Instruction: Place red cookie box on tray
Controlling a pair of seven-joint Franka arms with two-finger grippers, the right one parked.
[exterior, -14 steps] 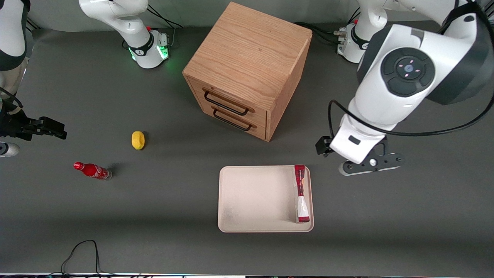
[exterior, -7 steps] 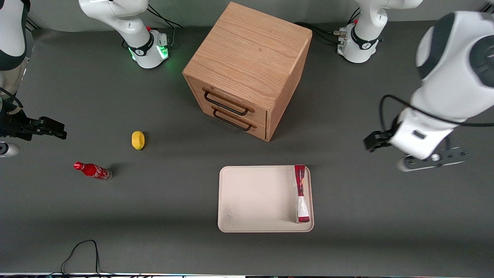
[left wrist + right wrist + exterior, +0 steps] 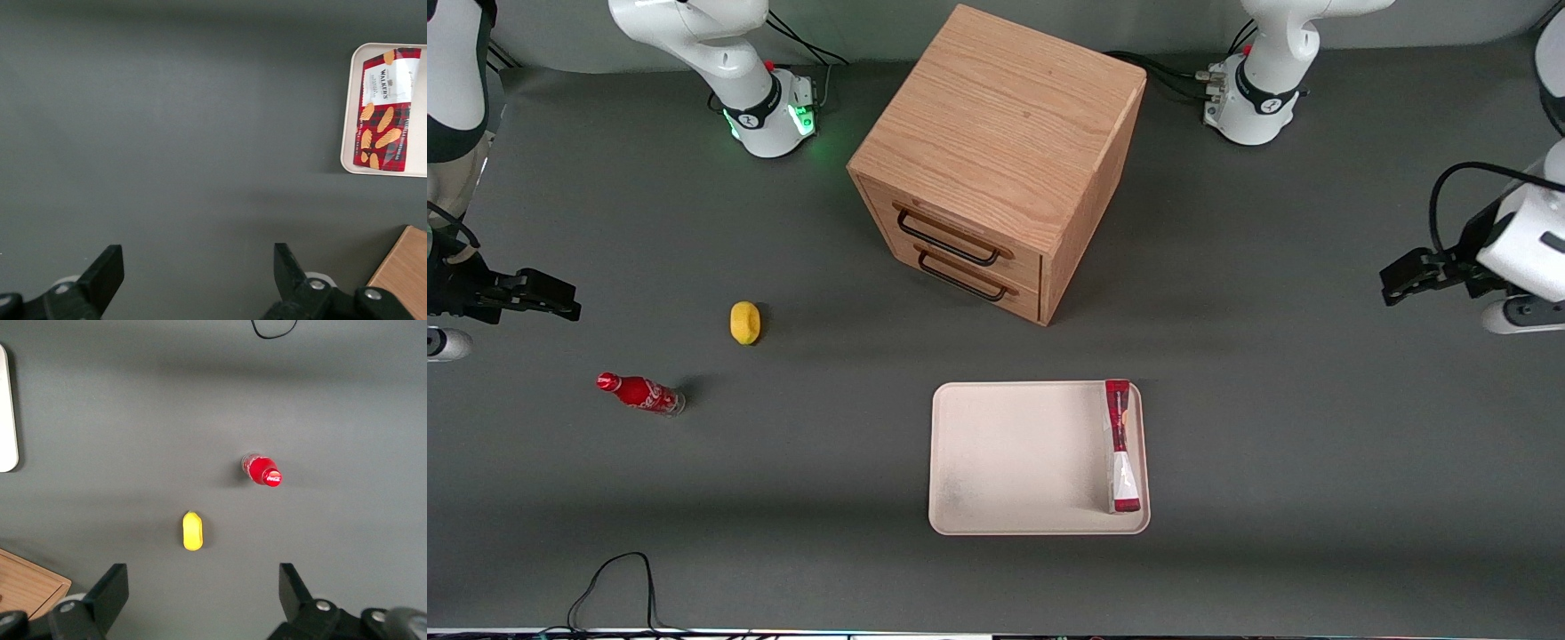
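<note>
The red cookie box point(image 3: 1121, 444) stands on its long narrow edge in the cream-pink tray point(image 3: 1014, 453), along the tray's short side nearest the working arm's end of the table. The left wrist view shows the red cookie box point(image 3: 385, 110) with its white panel and cookie pictures inside the tray's rim point(image 3: 346, 113). My left gripper point(image 3: 197, 267) is open with nothing between its fingers, above bare grey table. In the front view the left gripper point(image 3: 1522, 307) hangs well away from the tray, toward the working arm's end of the table.
A wooden two-drawer cabinet point(image 3: 996, 151) stands farther from the front camera than the tray; its corner point(image 3: 403, 273) shows near the gripper. A yellow fruit point(image 3: 745, 322) and a small red soda bottle point(image 3: 640, 392) lie toward the parked arm's end. A black cable point(image 3: 618, 578) lies at the table's near edge.
The left arm has swung away from beside the tray toward the working arm's end of the table. The cookie box has stayed on the tray.
</note>
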